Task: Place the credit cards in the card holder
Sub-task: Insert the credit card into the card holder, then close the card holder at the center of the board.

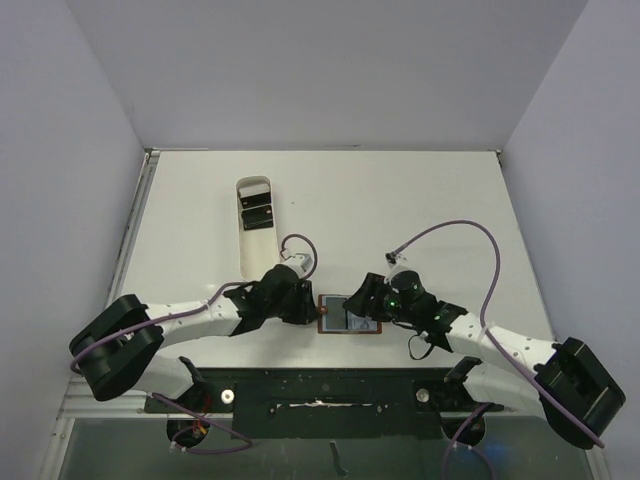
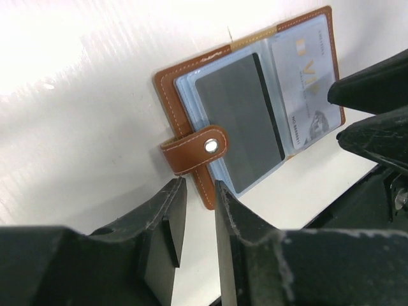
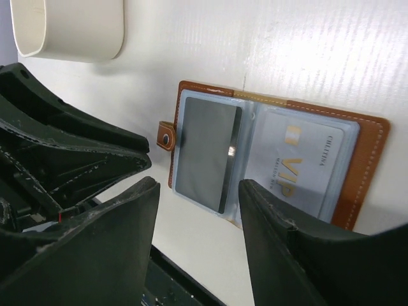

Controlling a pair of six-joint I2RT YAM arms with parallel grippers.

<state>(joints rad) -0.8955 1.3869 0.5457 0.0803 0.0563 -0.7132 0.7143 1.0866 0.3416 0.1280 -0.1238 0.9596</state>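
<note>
The card holder lies open on the table between both grippers, its brown tab pointing at my left gripper. A dark grey card sits in its left pocket, and a pale VIP card in the right one. My left gripper hovers just off the holder's tab-side corner. Its jaws are a narrow gap apart and hold nothing. My right gripper stands half open over the holder's near edge, also holding nothing. More dark credit cards lie in the white tray.
The long white oval tray stands behind and left of the holder. The black base rail runs along the near table edge, just below the holder. The two grippers face each other closely across the holder.
</note>
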